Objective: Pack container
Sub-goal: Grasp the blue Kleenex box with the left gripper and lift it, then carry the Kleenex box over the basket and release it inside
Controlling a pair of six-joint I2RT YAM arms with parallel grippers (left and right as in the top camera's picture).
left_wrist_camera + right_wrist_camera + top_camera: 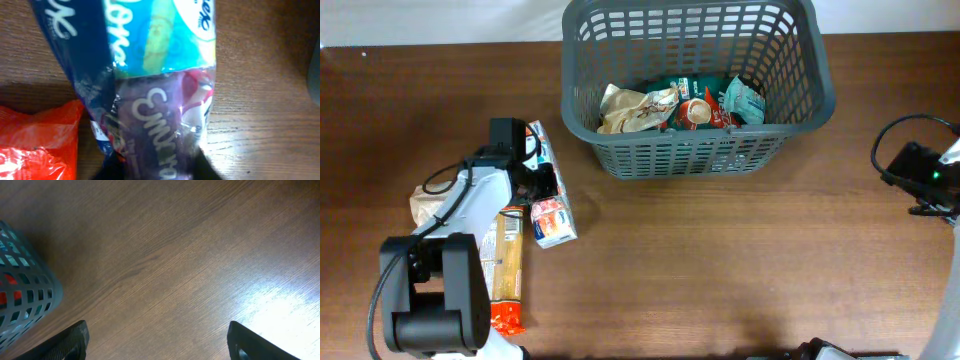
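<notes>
The container is a large dark grey basket (695, 150) at the table's back centre; it holds several grocery packets, among them a tan one (625, 108) and a teal one (745, 98). A corner of the basket shows in the right wrist view (25, 295). My left gripper (540, 182) is down on a blue and white tissue packet (552, 215) lying on the table left of the basket. In the left wrist view its dark fingers (160, 170) press both sides of the packet (160, 60). My right gripper (157, 342) is open and empty over bare wood at the far right.
A long orange and red pasta packet (508, 270) lies beside the tissue packet; its red end shows in the left wrist view (35, 140). A tan packet (425, 205) lies partly under the left arm. The left arm's base (430, 300) stands at the front left.
</notes>
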